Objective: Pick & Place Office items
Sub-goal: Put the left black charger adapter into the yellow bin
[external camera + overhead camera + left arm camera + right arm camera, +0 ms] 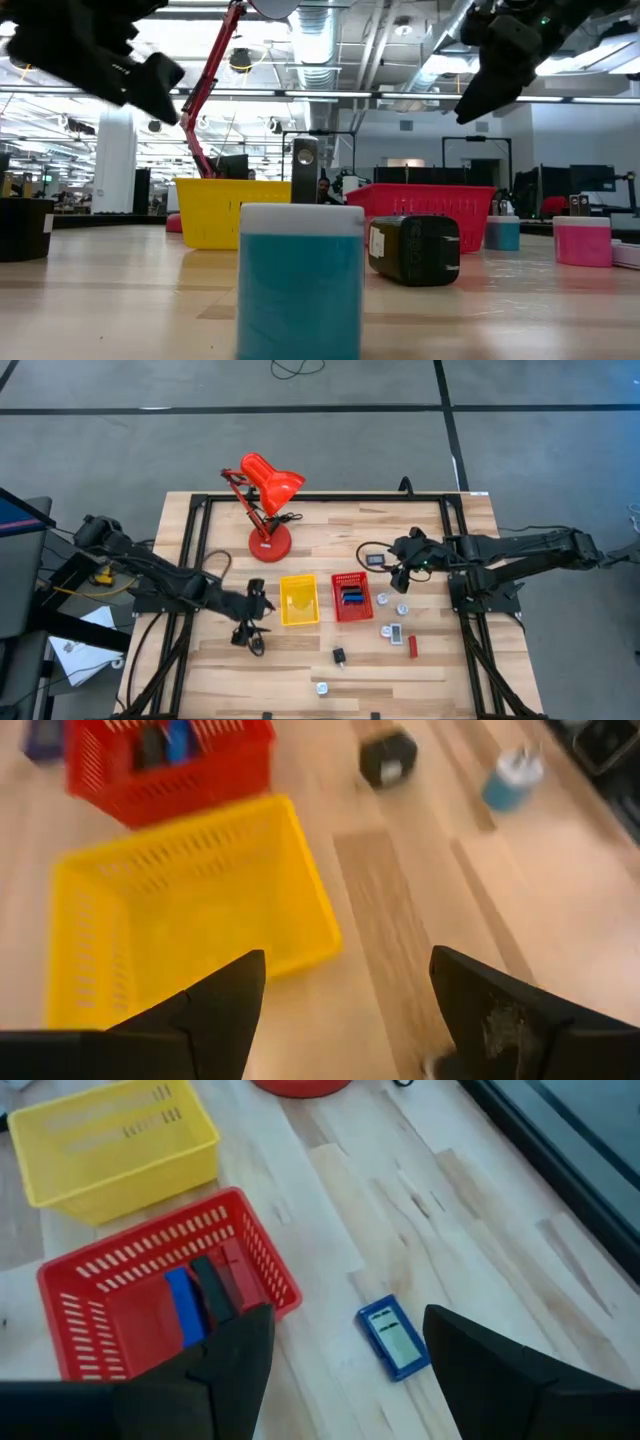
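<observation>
Small office items lie on the wooden table: a flat blue piece (392,1338) beside the red tray (351,597), a black block (339,655), a blue-and-white cylinder (322,687), a red piece (412,647) and several pale bits (388,631). Blue, black and red flat pieces (205,1295) lie inside the red tray (100,1270). My right gripper (345,1315) hovers open above the blue piece, right of the red tray (400,578). My left gripper (345,960) hangs open in the air, left of the yellow tray (299,600).
A big red desk lamp (265,495) stands on its round base behind the trays. The yellow tray (180,910) shows nothing inside. A black frame (195,560) runs along the table's sides. Bare wood lies between the left gripper and the near edge.
</observation>
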